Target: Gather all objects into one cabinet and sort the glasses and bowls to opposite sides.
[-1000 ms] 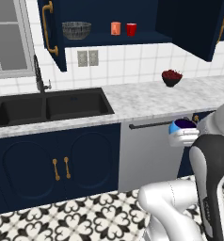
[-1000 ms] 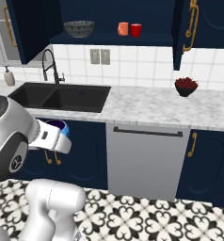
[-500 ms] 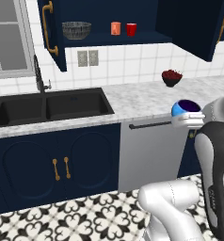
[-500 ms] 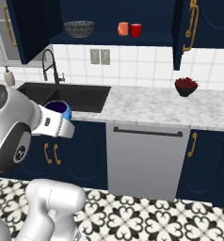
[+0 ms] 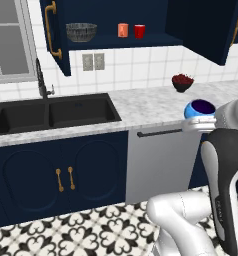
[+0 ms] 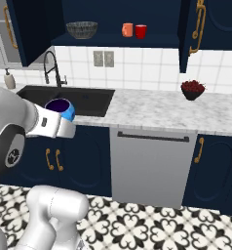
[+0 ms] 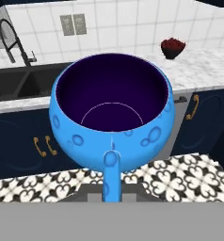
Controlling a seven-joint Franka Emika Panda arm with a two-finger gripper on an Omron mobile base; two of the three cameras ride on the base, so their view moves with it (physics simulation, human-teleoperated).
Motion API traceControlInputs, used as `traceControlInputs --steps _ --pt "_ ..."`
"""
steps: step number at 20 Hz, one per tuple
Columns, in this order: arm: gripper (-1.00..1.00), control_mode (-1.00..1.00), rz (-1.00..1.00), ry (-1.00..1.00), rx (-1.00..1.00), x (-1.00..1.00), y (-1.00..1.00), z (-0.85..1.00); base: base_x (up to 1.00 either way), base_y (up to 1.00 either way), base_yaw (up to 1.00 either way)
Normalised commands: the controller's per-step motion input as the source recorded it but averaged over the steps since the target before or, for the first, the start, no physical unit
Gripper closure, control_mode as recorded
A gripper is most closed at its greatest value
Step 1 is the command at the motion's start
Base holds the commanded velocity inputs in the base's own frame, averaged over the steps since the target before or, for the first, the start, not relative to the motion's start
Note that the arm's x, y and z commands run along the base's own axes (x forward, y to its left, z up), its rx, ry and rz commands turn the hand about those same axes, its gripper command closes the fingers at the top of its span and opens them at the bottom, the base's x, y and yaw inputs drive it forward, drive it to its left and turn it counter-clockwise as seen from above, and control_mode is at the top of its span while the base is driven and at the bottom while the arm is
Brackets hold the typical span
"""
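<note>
Fingers of the gripper (image 7: 112, 188) are pinched shut on the near rim of the blue bowl (image 7: 111, 115); in the hand view the bowl's handle shows as a blue post over its outer wall, and the dark purple inside opens just above it. The bowl sits upright at the end of the arm, held in the air in front of the worktop's front edge, above the patterned floor (image 6: 152, 224).

Beyond it lies the marble worktop (image 5: 141, 107), with the black sink (image 5: 51, 112) toward its left end and a dark bowl of red fruit (image 5: 182, 82) near its back edge at the right.

Higher up, in the open wall cabinet (image 6: 123, 39), the wire bowl (image 6: 82, 29) stands at the left of the cabinet floor, and the orange cup (image 6: 127, 30) and red cup (image 6: 141, 31) stand close together toward the middle.
</note>
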Motion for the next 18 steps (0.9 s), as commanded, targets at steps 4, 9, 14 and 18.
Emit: traceControlInputs --steps 4,9,14,18 --pt "1.00 -1.00 -0.03 0.00 0.00 0.00 -0.02 0.36 0.00 0.00 0.00" --pt "1.00 -1.00 -0.02 0.00 0.02 0.00 -0.01 0.63 0.00 0.00 0.00" --pt "1.00 -1.00 0.00 0.00 0.00 0.00 0.00 0.15 0.00 0.00 0.00" --pt "1.00 -1.00 0.00 0.00 0.00 -0.03 0.00 0.01 0.00 0.00 0.00"
